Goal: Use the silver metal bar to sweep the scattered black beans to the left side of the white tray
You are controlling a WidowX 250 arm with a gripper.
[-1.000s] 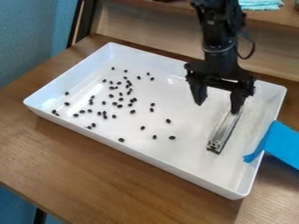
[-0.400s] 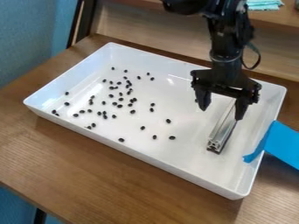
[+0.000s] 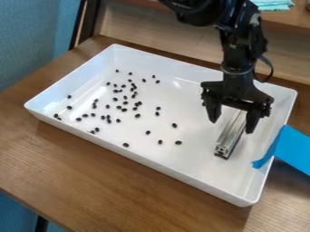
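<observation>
Your gripper (image 3: 232, 127) hung over the tray (image 3: 194, 158) toward three o'clock, jaws spread, a fingertip to either side of the metal bar (image 3: 229, 138). The bar lay on the tray floor at about four o'clock, slanting from one toward seven. Most of the black beans (image 3: 178, 142) lay loose around ten o'clock (a few strayed toward six). By my judgement, you had the jaws roughly lined up, but a hold on the bar was yet to be made; contact, I couldn't tell.
</observation>
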